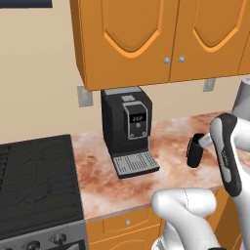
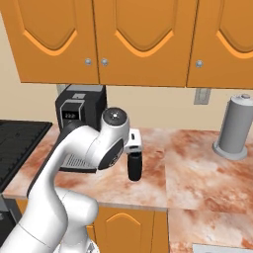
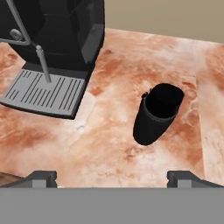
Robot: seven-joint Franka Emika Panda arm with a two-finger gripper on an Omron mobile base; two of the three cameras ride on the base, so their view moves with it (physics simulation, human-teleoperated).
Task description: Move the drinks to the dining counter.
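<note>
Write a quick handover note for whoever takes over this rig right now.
Gripper: open, empty, poised above the worktop.
Black flask: upright on the marbled worktop, right of the coffee machine, apart from it, untouched.
Grey steel cylinder: far right by the wall, not a drink.
Done: nothing moved yet.
Left: grasp the flask and carry it to the dining counter, then the other drinks.

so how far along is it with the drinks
Nothing looks moved yet. The black flask stands upright on the marbled worktop beside the coffee machine. In hand: the open tool hovers above the flask without touching it. Left: grasp it and carry it to the dining counter.
</note>
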